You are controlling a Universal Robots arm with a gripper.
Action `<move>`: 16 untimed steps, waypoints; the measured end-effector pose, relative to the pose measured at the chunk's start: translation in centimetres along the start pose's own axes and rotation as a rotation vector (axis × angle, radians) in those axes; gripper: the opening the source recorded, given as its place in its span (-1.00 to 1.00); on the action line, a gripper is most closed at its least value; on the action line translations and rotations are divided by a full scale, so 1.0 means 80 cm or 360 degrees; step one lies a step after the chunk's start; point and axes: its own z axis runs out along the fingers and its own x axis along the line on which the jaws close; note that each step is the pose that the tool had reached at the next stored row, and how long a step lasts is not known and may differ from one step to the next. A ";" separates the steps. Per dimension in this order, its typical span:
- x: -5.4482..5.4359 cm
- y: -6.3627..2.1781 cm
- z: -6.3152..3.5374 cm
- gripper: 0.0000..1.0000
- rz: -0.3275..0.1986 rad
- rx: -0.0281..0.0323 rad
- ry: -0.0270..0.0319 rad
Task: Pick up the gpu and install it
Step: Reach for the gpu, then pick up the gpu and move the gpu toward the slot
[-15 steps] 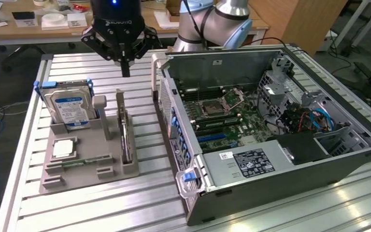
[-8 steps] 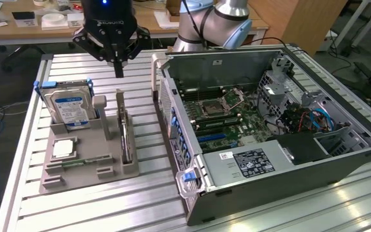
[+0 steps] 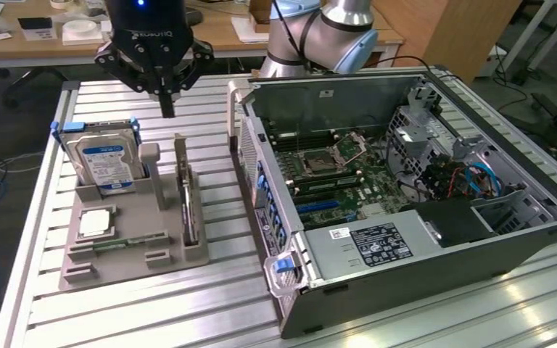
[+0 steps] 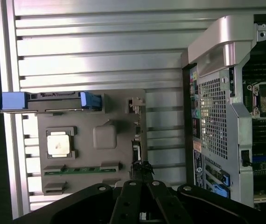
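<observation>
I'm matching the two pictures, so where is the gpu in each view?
Exterior view: the gpu stands on edge in the grey holder, on the exterior view's left of the case.
Wrist view: the gpu shows edge-on along the holder's side nearest the case.
Shared landmark: the hard drive with blue rails.

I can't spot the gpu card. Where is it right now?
In the exterior view the gpu stands on edge in the grey holder, on that view's left, between the hard drive and the open computer case.
</observation>
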 end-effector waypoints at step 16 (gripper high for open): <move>0.000 0.000 0.000 -0.79 -0.0001 -0.00001 -0.00001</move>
